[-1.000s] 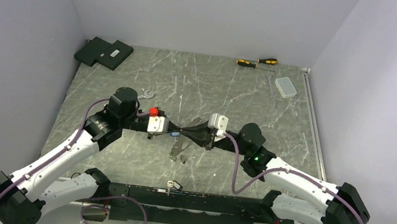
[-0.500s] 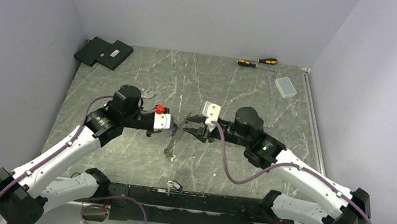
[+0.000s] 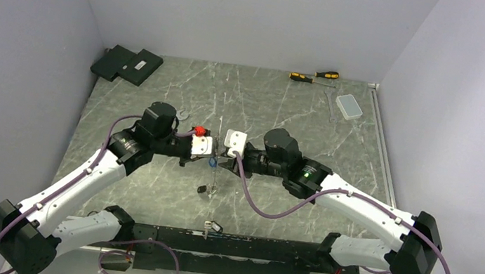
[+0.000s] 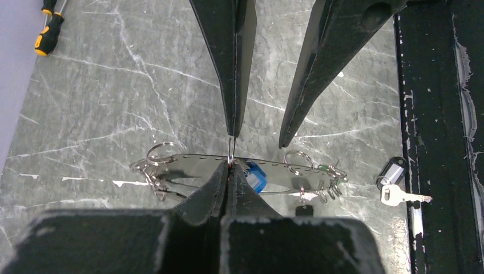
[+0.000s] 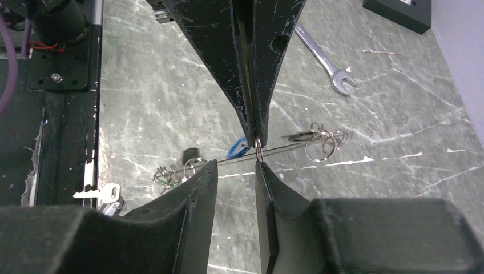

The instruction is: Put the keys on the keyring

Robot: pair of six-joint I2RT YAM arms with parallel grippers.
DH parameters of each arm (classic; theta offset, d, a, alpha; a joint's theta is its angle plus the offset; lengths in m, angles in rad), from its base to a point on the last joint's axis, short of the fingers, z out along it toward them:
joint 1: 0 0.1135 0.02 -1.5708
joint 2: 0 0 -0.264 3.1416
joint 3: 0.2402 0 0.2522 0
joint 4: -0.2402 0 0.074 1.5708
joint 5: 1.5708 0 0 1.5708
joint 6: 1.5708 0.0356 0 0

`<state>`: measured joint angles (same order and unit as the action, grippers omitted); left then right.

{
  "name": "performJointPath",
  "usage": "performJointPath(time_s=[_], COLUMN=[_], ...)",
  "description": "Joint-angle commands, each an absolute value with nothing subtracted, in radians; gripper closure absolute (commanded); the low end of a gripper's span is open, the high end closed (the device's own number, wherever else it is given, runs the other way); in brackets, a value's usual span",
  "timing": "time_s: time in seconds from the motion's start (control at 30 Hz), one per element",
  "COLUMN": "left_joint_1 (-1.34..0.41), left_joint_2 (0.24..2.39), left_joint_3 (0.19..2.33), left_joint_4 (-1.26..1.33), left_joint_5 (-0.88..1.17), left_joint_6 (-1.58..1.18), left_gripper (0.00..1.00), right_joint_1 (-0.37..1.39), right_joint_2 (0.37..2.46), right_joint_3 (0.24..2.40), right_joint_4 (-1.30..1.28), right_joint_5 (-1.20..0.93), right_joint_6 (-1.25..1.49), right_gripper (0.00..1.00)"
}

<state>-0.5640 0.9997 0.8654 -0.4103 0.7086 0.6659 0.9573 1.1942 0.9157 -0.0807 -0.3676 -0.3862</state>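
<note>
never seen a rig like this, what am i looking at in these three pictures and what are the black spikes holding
These are two robot arms on a grey marbled table. One picture looks down from above; the other two come from a camera on each wrist, so the black spikes are gripper fingers. The left gripper is pinched shut on a small silver wire ring; a long silvery keyring strip with a blue-headed key seems to hang under it. The right gripper faces it, open. Also lying there: a silver wrench, yellow-and-black screwdrivers, a loose silver key.

left gripper (image 3: 213, 159) facing right gripper (image 3: 223, 161), keyring (image 4: 188, 158) at their tips, screwdrivers (image 3: 315, 76) far behind
</note>
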Motion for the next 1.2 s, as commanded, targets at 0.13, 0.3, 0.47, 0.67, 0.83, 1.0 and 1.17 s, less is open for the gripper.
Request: performJointPath(time_s=[0.13,0.3,0.47,0.67,0.83,1.0,1.17], left_joint_1=[-0.564,-0.565,-0.565,-0.565,-0.565,-0.564,-0.564], left_joint_2=[0.996,1.000,0.999,1.003,0.991,0.992,0.986], left_joint_3=[0.908,0.908,0.903,0.904,0.896,0.897,0.895], left_joint_4=[-0.376,-0.380,-0.370,-0.362,-0.340,-0.343,-0.338], left_joint_5=[0.737,0.729,0.701,0.704,0.743,0.755,0.760], left_joint_6=[0.657,0.658,0.649,0.638,0.628,0.627,0.626], left_gripper=[1.00,1.00,1.00,1.00,1.00,1.00,1.00], right_joint_1=[0.960,0.960,0.960,0.960,0.960,0.960,0.960], right_joint_2=[1.210,1.198,1.174,1.150,1.166,1.188,1.203], right_joint_3=[0.965,0.967,0.958,0.925,0.909,0.906,0.907], right_joint_4=[-0.005,-0.005,-0.014,0.023,0.069,0.106,0.106], right_joint_5=[-0.343,-0.338,-0.338,-0.332,-0.350,-0.359,-0.359], right_joint_6=[-0.414,-0.419,-0.440,-0.459,-0.454,-0.450,-0.449], right_gripper=[0.67,0.66,0.65,0.65,0.65,0.67,0.70])
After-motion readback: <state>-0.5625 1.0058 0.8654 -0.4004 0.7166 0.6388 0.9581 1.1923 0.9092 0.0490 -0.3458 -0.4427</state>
